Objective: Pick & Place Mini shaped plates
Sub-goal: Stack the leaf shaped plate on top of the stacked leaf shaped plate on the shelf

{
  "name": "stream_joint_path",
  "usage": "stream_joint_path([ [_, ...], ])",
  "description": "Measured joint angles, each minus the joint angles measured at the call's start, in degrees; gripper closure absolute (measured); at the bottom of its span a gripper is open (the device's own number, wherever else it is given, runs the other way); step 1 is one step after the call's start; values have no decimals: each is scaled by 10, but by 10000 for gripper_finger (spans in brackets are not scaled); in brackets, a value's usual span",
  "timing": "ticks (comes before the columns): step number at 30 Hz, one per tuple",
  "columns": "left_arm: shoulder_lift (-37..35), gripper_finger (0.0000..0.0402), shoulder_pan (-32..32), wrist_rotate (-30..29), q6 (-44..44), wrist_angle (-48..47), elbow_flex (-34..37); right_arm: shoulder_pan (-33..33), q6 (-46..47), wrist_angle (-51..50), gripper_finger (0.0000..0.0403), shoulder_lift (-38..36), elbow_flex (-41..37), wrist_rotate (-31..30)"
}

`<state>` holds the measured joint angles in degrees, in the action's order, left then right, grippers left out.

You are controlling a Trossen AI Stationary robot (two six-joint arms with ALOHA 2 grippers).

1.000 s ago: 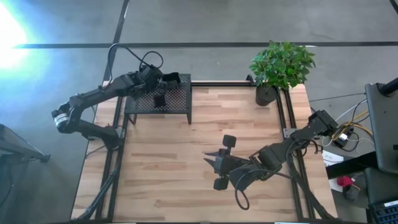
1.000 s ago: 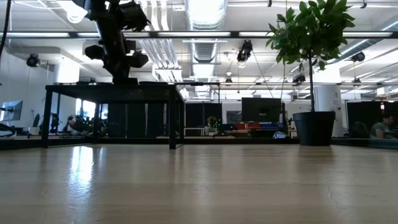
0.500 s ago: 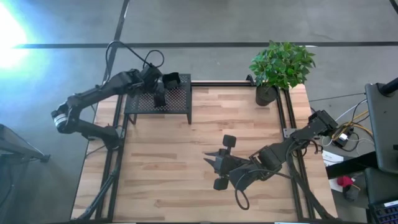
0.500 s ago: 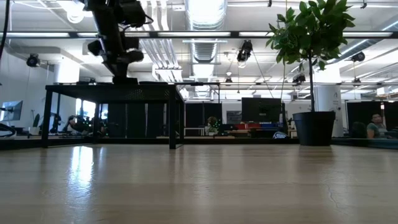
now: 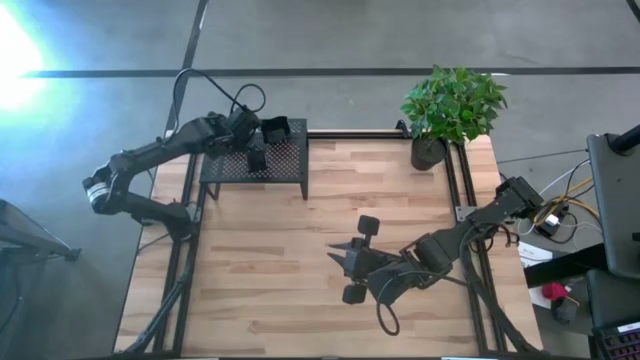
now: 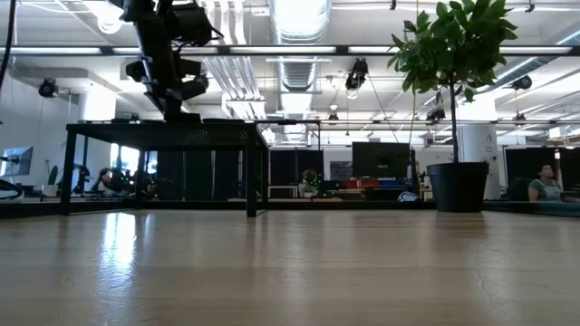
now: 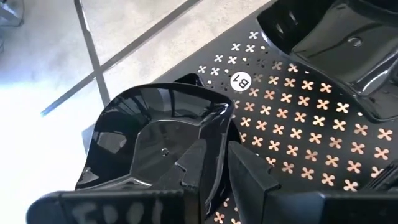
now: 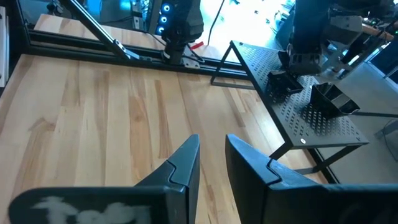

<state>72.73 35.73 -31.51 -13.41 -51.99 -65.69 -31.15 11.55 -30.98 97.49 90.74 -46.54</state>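
Note:
My left gripper [image 7: 221, 152] [image 5: 256, 150] hangs over the black perforated stand [image 7: 298, 124] [image 5: 285, 170] at the table's far left corner. It is shut on a glossy black mini plate [image 7: 155, 137] with raised walls. A second mini plate [image 7: 336, 37] [image 5: 275, 127] [image 8: 329, 99] rests flat on the stand top by its far edge. My right gripper [image 5: 342, 260] [image 8: 212, 149] hovers above the middle of the wooden table, open with a narrow gap and nothing between its fingers. My left gripper pinches one side wall of the mini plate [image 7: 221, 124]. One finger is inside the dish and the other finger [image 7: 249, 180] is outside it. The fingers slant downward. The plate sits tilted by the stand's edge; I cannot tell whether its underside touches the stand.
A potted plant [image 5: 450, 110] [image 6: 458, 181] stands at the table's far right corner. Bare wood [image 5: 250, 270] lies between the stand and the near edge. Black frame rails [image 5: 460, 200] run along the table's sides. A person [image 6: 550, 184] sits in the room behind.
My left gripper has rolled a little about its own pointing line over the stand, the mini plate turning with it, without shifting place.

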Motion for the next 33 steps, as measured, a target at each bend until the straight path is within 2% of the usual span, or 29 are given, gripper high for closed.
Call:
stream_joint_path([
  [16,0,343,0,2,-13,0,4,1,0,0,330,0,0,0],
  [24,0,396,0,3,-18,0,4,1,0,0,330,0,0,0],
  [33,0,401,0,4,-18,1,3,1,0,0,330,0,0,0],
])
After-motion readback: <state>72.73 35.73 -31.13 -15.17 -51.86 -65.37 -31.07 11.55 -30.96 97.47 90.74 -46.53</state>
